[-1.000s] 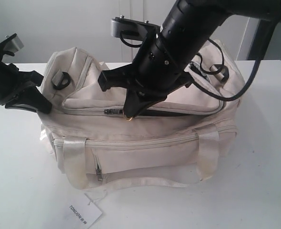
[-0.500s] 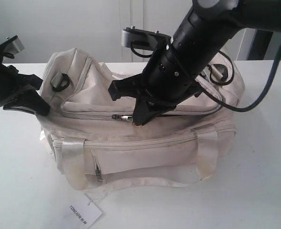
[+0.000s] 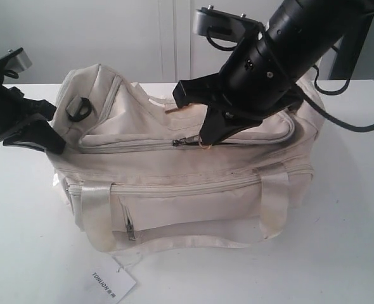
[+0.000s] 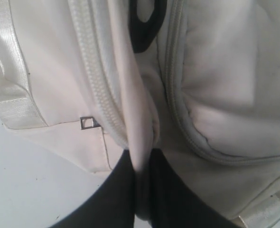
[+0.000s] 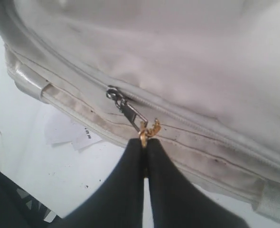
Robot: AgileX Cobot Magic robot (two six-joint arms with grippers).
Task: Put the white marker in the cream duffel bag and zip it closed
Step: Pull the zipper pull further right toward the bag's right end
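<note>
The cream duffel bag [image 3: 187, 183] lies on the white table, its top zipper drawn shut from the left end up to the slider near the middle. My right gripper [image 3: 203, 144] [image 5: 144, 142] is shut on the gold ring of the zipper pull [image 5: 149, 129], which hangs from the silver slider [image 5: 117, 97]. At the bag's left end my left gripper [image 3: 55, 144] [image 4: 143, 164] is shut on a fold of cream bag fabric [image 4: 135, 118]. No white marker shows in any view.
A white paper tag [image 3: 113, 283] lies on the table in front of the bag. A black strap ring [image 3: 78, 107] sits on the bag's left end. The right arm's cable loops over the bag's right end.
My right gripper has travelled rightward along the top of the bag with the zipper pull, and the zipped stretch has grown. The left gripper has kept its hold at the left end.
</note>
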